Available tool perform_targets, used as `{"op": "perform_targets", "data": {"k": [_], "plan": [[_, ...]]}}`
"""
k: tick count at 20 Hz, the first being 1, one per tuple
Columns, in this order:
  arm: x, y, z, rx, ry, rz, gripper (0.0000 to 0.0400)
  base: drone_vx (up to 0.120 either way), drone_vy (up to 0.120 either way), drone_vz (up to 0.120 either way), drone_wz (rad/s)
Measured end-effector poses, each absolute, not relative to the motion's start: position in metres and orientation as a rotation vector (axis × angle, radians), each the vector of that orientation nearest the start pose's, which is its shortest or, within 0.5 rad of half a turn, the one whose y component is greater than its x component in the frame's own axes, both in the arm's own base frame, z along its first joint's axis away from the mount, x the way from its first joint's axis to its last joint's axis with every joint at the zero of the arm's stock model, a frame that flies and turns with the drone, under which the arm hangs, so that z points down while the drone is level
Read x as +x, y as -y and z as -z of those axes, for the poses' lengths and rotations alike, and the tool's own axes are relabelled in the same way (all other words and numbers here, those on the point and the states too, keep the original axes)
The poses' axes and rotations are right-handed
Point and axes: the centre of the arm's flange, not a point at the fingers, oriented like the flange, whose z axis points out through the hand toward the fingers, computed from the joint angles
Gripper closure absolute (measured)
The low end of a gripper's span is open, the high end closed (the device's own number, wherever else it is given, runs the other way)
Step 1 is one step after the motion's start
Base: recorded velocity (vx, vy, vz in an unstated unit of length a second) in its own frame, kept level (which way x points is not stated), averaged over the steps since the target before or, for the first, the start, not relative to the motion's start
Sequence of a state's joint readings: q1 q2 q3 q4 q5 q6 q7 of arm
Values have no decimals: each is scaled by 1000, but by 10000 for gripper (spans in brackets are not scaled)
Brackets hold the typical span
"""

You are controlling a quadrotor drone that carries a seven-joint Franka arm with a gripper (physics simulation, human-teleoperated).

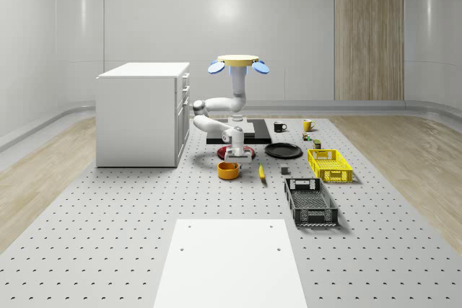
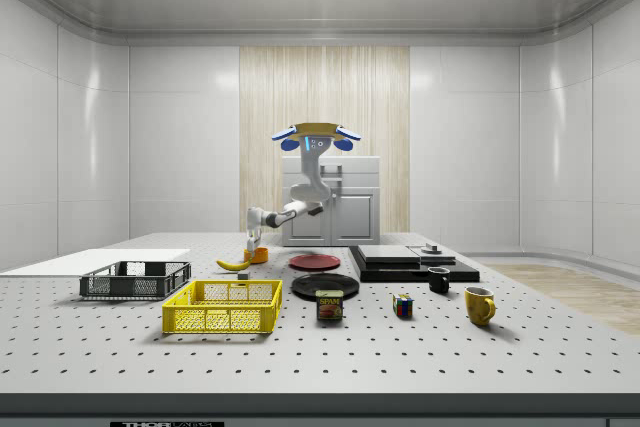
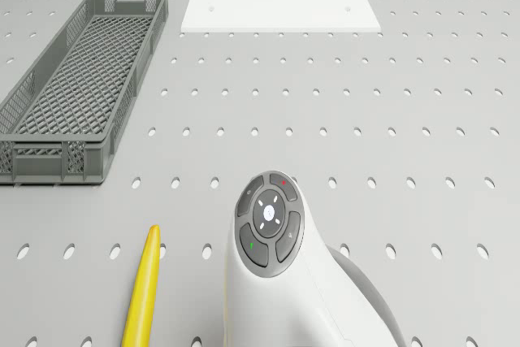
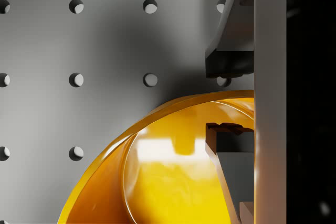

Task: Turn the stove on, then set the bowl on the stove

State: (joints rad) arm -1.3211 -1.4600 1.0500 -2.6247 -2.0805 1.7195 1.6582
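Observation:
An orange bowl (image 1: 228, 171) stands on the perforated table in front of the red plate (image 1: 234, 151). My drone (image 1: 239, 63) hovers above the red plate, and its arm reaches down and forward to the bowl. My gripper (image 1: 232, 161) is open and straddles the bowl's (image 4: 173, 182) rim. In the wrist view, one of its fingers (image 4: 231, 56) is outside the rim and the other is inside, with a small gap on each side. In the side view, the gripper (image 2: 252, 244) sits just over the bowl (image 2: 258, 255), well to the left of the stove (image 2: 410, 262).
A banana (image 1: 261, 172) lies just right of the bowl. A black plate (image 1: 283, 151), a yellow basket (image 1: 329, 164) and a grey basket (image 1: 310, 202) are further right. A white cabinet (image 1: 144, 113) stands to the left. Two mugs (image 1: 280, 126) sit beside the stove, and a white board (image 1: 231, 261) lies in front.

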Motion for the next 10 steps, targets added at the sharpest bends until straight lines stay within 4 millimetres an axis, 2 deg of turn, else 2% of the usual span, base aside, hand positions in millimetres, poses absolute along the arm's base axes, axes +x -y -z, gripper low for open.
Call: {"op": "perform_targets", "data": {"k": [5,9,10], "plan": [[345,-10,-606,1,2,-786,295,0,0,0,0],[345,-10,-591,1,2,-786,298,0,0,110,0],[345,-10,-588,1,2,-786,299,-120,80,120,0]]}}
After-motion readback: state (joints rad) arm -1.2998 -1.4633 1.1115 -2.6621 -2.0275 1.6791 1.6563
